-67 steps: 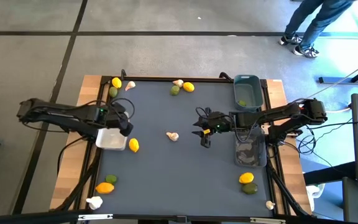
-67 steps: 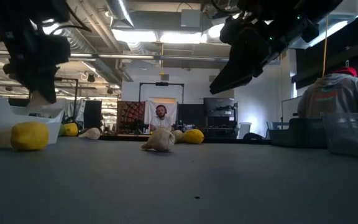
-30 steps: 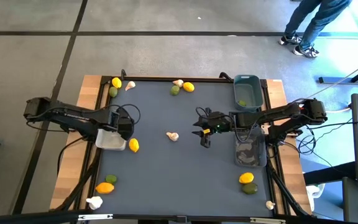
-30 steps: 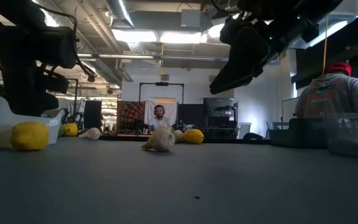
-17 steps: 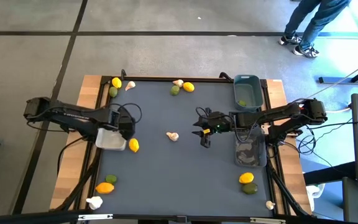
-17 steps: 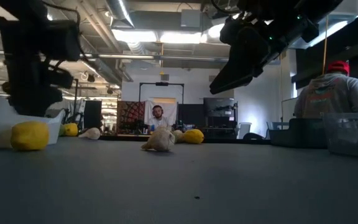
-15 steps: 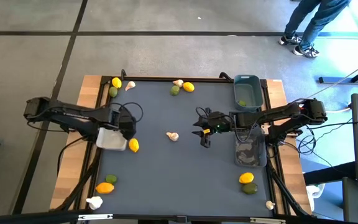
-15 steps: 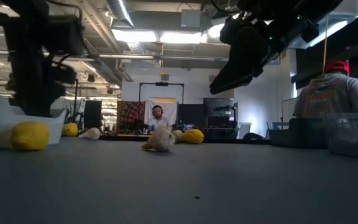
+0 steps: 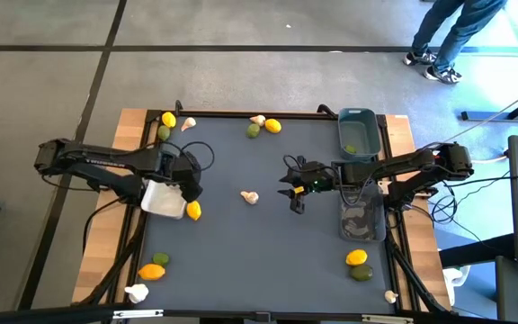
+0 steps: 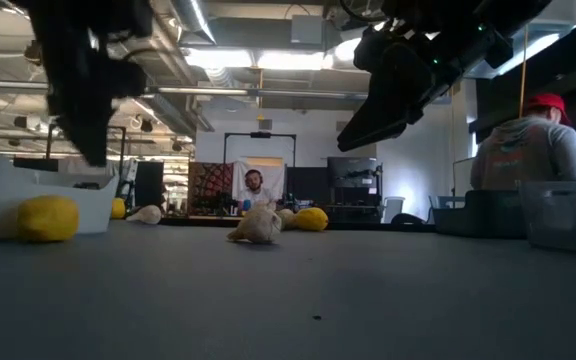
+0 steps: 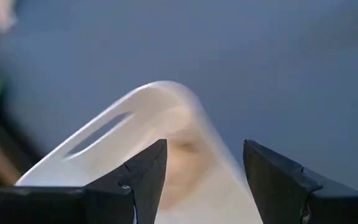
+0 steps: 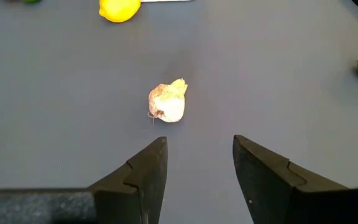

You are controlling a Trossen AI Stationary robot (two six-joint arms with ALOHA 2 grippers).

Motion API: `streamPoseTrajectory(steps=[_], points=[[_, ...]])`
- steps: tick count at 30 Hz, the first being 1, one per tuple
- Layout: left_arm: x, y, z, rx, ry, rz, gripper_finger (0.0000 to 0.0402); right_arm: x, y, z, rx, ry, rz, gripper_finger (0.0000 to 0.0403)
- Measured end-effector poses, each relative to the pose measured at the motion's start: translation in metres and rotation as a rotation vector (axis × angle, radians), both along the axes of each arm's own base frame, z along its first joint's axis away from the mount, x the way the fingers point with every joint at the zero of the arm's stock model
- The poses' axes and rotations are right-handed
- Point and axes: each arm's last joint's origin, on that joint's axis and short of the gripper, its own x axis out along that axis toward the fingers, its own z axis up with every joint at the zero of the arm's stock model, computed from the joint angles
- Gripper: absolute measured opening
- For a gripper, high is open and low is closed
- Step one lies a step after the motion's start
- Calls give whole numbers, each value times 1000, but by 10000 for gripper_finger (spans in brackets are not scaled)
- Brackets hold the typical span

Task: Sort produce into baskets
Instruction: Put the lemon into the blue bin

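My left gripper [image 9: 191,184] hangs open above the right end of the white basket [image 9: 161,200], touching nothing. In the left wrist view the basket [image 11: 110,143] shows blurred past the gripper [image 11: 204,171], with a pale garlic bulb [image 11: 180,154] lying in it. A lemon [image 9: 193,211] rests on the table against the basket's right side. My right gripper [image 9: 291,200] hovers open over the table's middle. A garlic bulb [image 12: 167,102] lies on the mat just ahead of its fingers, which do not reach it. The blue-grey basket [image 9: 358,126] holds a lime [image 9: 351,149]. The dark grey basket [image 9: 361,219] stands below it.
Loose produce lies in groups: lemon, lime and garlic at the far left [image 9: 168,120], at the far middle [image 9: 263,126], at the near left [image 9: 153,271] and at the near right [image 9: 358,261]. A person sits beyond the table [image 10: 528,150]. The mat's middle has free room.
My left gripper has drifted a little toward the table's right, rolling as it went. The white basket has turned slightly on the table. My right gripper has kept still.
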Motion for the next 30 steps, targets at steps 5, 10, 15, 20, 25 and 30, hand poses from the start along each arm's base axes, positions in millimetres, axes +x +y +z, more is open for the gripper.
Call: streamPoseTrajectory(steps=[5, 10, 15, 20, 25, 30], points=[[20, -20, 17, -101, -176, -249, 203, 0, 0, 0, 0, 0, 0, 182], [24, -40, 15, -144, -181, -410, 203, 0, 0, 0, 0, 0, 0, 182], [24, -56, 6, -145, -92, -501, 204, 0, 0, 0, 0, 0, 0, 182], [29, -66, -2, -139, -66, -564, 202, 0, 0, 0, -8, 0, -10, 182], [36, -63, -6, -131, -64, -543, 216, 0, 0, 0, -10, 0, -12, 182], [39, -61, -11, -133, -44, -536, 246, 0, -1, 0, -12, 0, -15, 182]])
